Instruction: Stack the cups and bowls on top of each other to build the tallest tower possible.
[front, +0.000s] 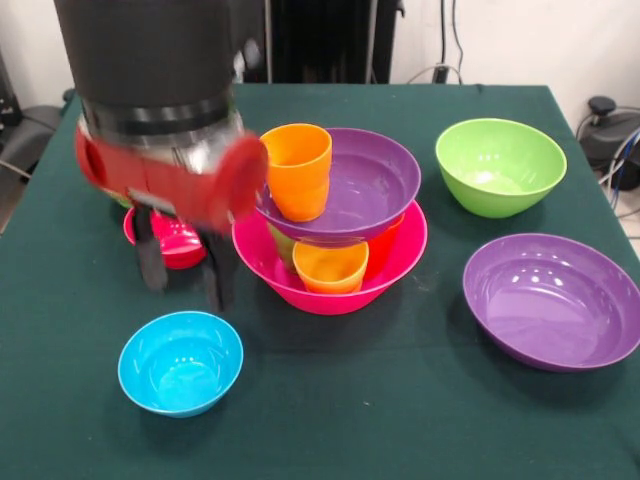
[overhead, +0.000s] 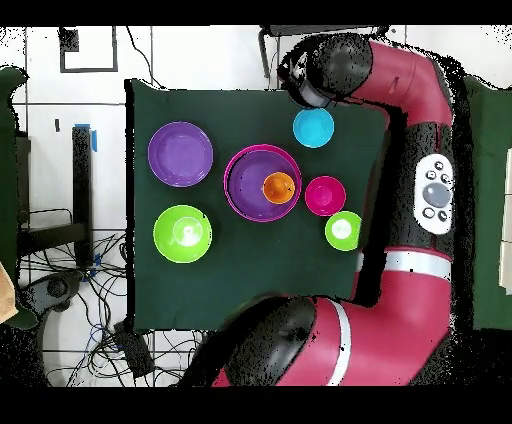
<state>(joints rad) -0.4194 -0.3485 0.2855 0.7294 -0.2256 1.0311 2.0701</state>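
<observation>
Nearest us sits the blue bowl (front: 180, 362), almost directly below the pincer (front: 182, 270), empty and upright on the green table (front: 400, 430). We see the pincer hanging over the table with its two dark fingers (front: 150, 252) spread apart and pinching nothing. Directly behind it lies the red bowl (front: 165, 238), partly hidden by the fingers. Just beside the pincer, toward the table's middle, stands the tower (front: 335, 225): the hot-pink bowl (front: 400, 265) at the base holds a yellow-orange cup (front: 330, 268) and other cups we cannot make out clearly, and a purple bowl (front: 370, 185) rests on these with an orange cup (front: 298, 170) upright inside it. Well beyond the tower from the pincer lie a second purple bowl (front: 553, 300) and a light-green bowl (front: 500, 165). From overhead, a small light-green bowl (overhead: 343, 230) sits close to the red one.
</observation>
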